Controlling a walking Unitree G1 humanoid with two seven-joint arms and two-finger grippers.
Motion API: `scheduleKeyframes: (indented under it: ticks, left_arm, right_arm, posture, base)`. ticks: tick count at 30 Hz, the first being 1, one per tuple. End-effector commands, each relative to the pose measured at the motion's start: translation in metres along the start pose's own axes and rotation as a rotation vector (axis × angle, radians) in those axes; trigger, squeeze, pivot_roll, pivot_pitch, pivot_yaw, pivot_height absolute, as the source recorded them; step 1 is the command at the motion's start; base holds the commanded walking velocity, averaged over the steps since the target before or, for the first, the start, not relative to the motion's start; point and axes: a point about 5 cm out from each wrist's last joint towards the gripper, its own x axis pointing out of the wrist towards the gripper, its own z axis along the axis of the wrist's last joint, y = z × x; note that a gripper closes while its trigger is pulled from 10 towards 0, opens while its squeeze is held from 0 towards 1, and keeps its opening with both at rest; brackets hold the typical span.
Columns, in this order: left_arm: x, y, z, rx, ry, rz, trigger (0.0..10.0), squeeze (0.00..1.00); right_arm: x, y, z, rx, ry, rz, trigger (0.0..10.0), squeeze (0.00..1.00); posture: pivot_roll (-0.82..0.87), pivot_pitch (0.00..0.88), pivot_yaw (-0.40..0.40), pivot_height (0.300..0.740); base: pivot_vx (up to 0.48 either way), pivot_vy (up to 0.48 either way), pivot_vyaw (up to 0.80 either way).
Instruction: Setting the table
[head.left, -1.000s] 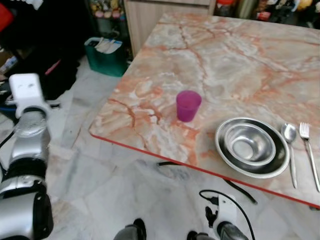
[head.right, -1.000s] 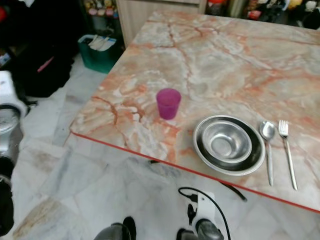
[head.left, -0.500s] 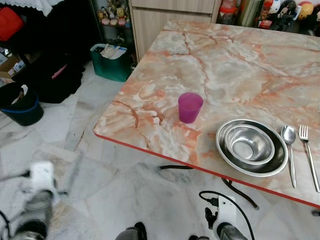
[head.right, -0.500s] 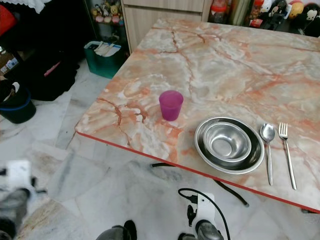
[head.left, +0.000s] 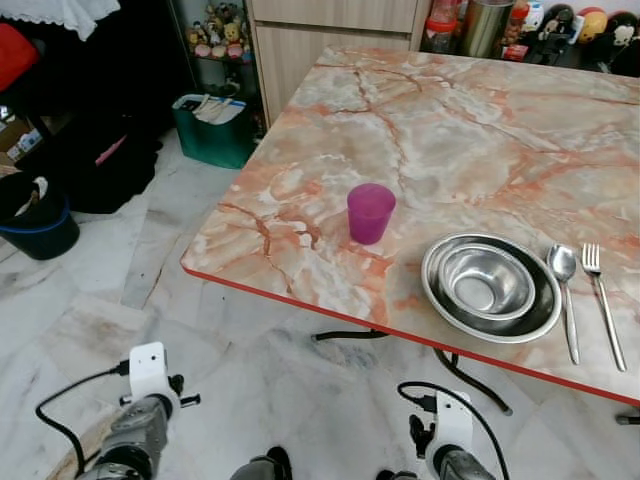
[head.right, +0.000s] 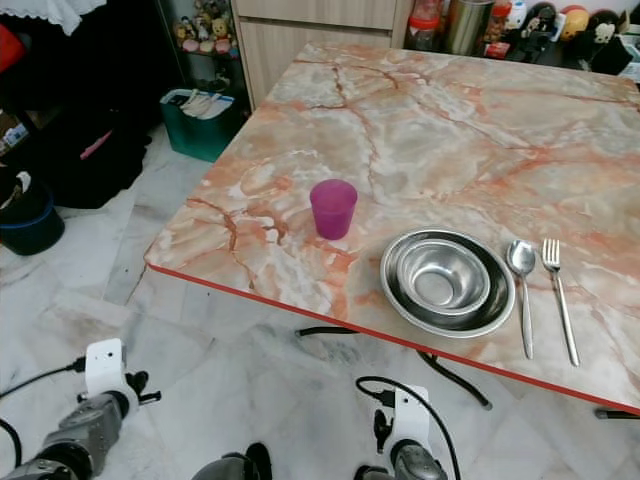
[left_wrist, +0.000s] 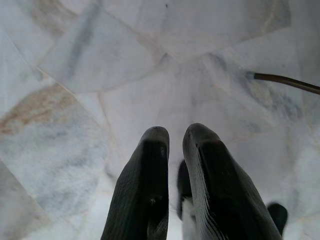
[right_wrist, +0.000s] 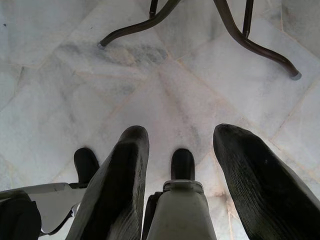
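On the marble table (head.left: 470, 130) a purple cup (head.left: 371, 213) stands near the front edge. To its right a steel bowl (head.left: 486, 282) sits inside a steel plate (head.left: 535, 318), then a spoon (head.left: 565, 285) and a fork (head.left: 602, 300) lie side by side. My left arm (head.left: 140, 420) hangs low beside me; its gripper (left_wrist: 175, 137) is shut and empty, pointing at the floor. My right arm (head.left: 445, 440) hangs low too; its gripper (right_wrist: 181, 137) is open over the floor with nothing between the fingers.
Dark metal table legs (right_wrist: 240, 35) curve over the marble floor below the table edge. A green bin (head.left: 212, 125) and a wooden cabinet (head.left: 330, 35) stand at the far left; a dark bucket (head.left: 35, 215) sits at the left. Jars and figurines (head.left: 520, 25) line the table's far edge.
My left arm has dropped from raised at the left to hanging low by my side. The camera has tilted up slightly, so the table sits a little differently in view.
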Motion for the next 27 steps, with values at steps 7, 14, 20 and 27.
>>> scheduleKeyframes:
  ticks: [7,14,20,27]
  left_arm:
    - [-0.003,-0.001,-0.021,0.0,0.051,0.013,10.0,0.0]
    - [-0.004,-0.001,-0.026,0.043,0.066,0.033,10.0,0.0]
    - [-0.004,-0.004,-0.026,0.037,0.06,0.026,10.0,0.0]
    - [-0.004,-0.007,-0.027,0.062,0.066,0.014,10.0,0.0]
  right_arm:
    - [0.0,0.0,-0.003,0.013,0.018,0.002,10.0,0.0]
    - [0.0,0.0,-0.003,0.013,0.019,0.007,10.0,0.0]
    - [0.0,0.0,-0.003,0.011,0.018,0.011,10.0,0.0]
    - [0.0,-0.001,-0.003,0.008,0.017,0.011,10.0,0.0]
  posture:
    - [-0.01,0.17,0.032,0.74]
    - [0.0,0.175,0.031,0.74]
    - [-0.01,0.175,0.025,0.74]
    - [-0.01,0.169,0.025,0.74]
  base:
    - [0.0,0.0,0.0]
    - [0.0,0.0,0.0]
    - [0.0,0.0,0.0]
    - [0.0,0.0,0.0]
